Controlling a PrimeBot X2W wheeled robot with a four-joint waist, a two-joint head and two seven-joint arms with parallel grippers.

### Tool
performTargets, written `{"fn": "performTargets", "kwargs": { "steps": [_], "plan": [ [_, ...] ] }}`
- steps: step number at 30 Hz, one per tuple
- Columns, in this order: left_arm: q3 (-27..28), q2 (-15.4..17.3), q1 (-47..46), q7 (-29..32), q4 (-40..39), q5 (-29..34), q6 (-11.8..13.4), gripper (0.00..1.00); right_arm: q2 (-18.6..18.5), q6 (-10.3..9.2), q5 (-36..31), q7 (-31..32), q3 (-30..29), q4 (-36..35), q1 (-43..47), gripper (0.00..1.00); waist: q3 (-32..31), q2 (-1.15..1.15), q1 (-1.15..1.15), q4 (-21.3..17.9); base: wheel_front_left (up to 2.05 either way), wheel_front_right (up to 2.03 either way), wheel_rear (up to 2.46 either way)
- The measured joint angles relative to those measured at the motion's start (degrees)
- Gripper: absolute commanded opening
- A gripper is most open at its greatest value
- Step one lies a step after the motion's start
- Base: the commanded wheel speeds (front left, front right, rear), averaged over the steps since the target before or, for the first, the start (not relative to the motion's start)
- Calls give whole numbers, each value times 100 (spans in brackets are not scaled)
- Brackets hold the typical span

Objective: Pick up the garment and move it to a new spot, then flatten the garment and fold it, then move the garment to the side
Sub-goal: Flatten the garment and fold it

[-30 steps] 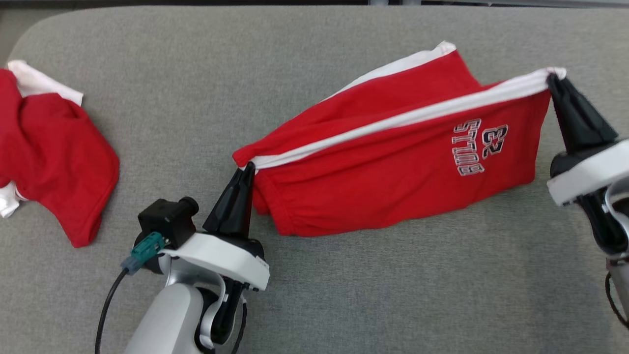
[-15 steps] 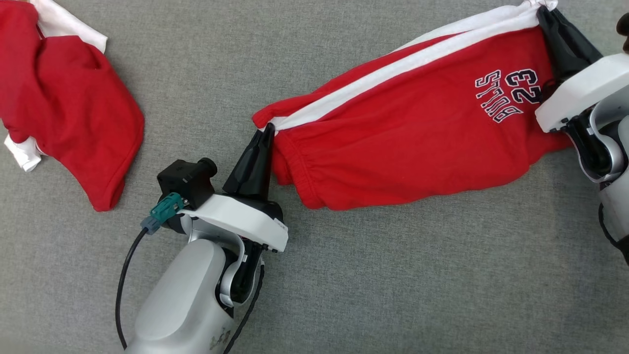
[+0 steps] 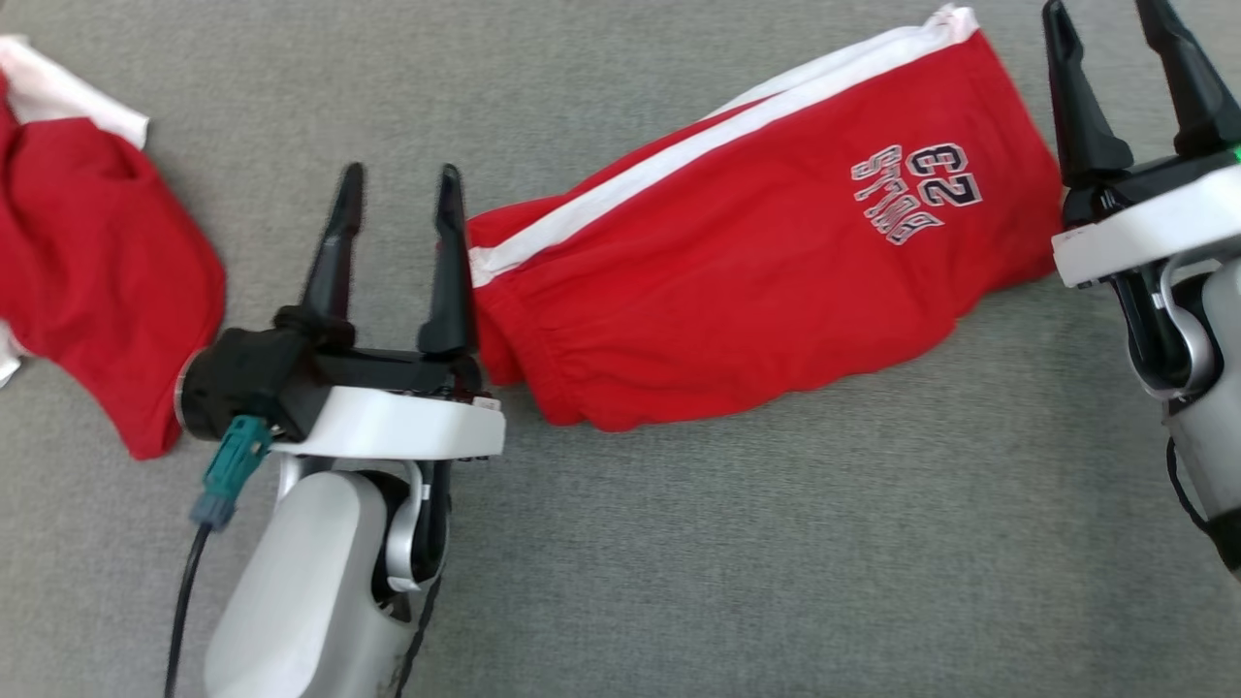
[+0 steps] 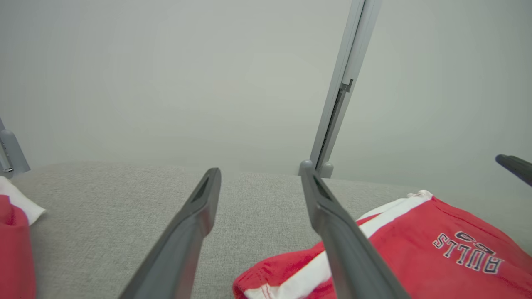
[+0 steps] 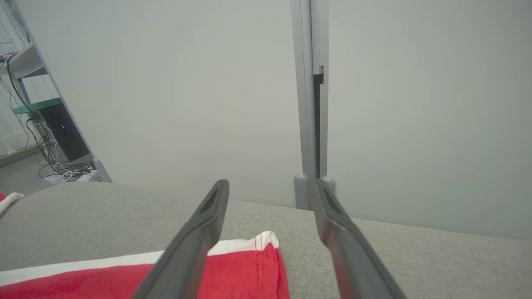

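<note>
- Head view: the garment point(image 3: 737, 271) lies on the table point(image 3: 679, 543), its long axis slanting from the left claw point(image 3: 399, 174) up to the right claw point(image 3: 1102, 15). Both claws are spread apart and empty, one just beside each end.
- Left wrist view: the garment point(image 4: 415, 257) sits to the right, partly behind the left claw's point(image 4: 259, 168) right finger.
- Right wrist view: the garment's point(image 5: 232, 274) corner lies low, between the right claw's fingers in view.

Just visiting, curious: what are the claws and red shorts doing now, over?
Left gripper open, empty. Right gripper open, empty. Red shorts lying on grey surface between them. Other red garment far left, clear.
</note>
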Motion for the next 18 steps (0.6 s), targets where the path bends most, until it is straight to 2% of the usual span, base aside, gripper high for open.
{"fn": "performTargets", "kwargs": {
  "steps": [6, 18],
  "plan": [
    [411, -2, 203, -1, -427, 588, 2, 100, 99, -1, -477, -11, -791, -1031, 862, 100, -176, 0, 0, -318, 0, 0, 0],
    [587, 113, 797, -2, 4, 1101, -231, 100, 341, -1, -1013, 207, -1457, -2023, 2935, 100, -720, 0, 0, -676, 0, 0, 0]
  ]
}}
